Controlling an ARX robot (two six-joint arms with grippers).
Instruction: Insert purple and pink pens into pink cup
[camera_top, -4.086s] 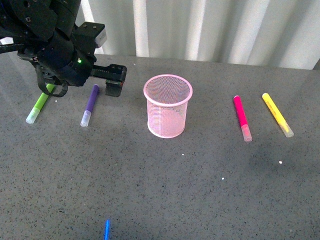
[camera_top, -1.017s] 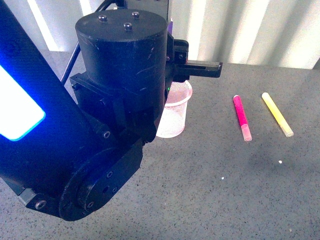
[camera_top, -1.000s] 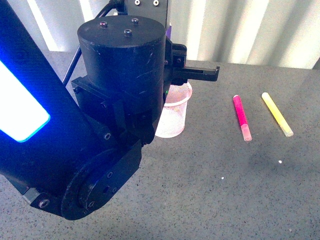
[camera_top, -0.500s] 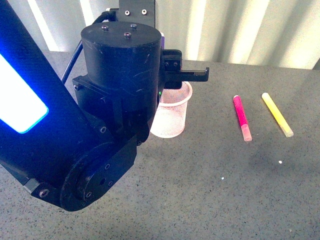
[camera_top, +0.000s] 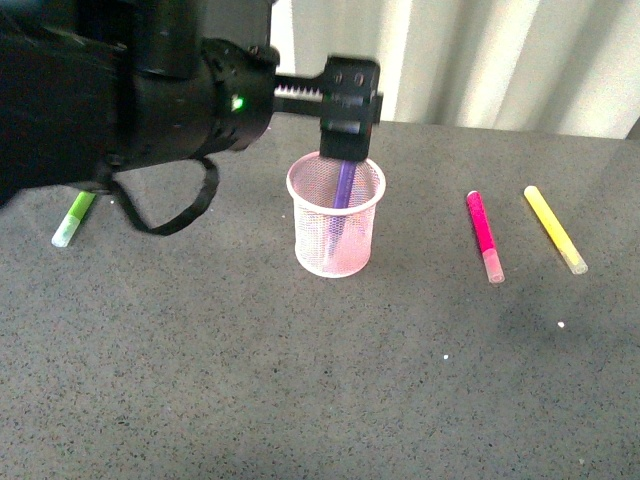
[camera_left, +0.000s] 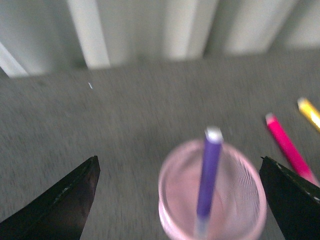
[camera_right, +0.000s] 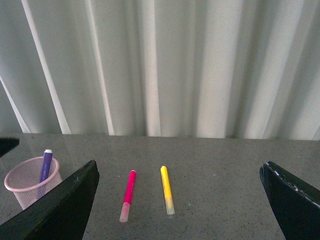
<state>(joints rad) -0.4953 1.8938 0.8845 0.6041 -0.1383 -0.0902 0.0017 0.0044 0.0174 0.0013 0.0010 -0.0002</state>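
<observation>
The purple pen (camera_top: 343, 190) stands tilted in the pink cup (camera_top: 318, 250), free between our wide-spread left fingers (camera_left: 65, 200), so we judge the pink pen (camera_top: 484, 236), lying on the tabletop (camera_top: 300, 380) near the cup, comes next for our right fingers (camera_right: 60, 205), also apart. Only the wrist views show those gaps.

Two spare markers left out on a speckled grey tabletop (camera_top: 300, 380)
A yellow marker (camera_top: 555, 229) is laid flat over on the right, a lime-green marker (camera_top: 72, 220) is only partly seen far left, and a pale pleated curtain (camera_top: 480, 60) is hung behind.
</observation>
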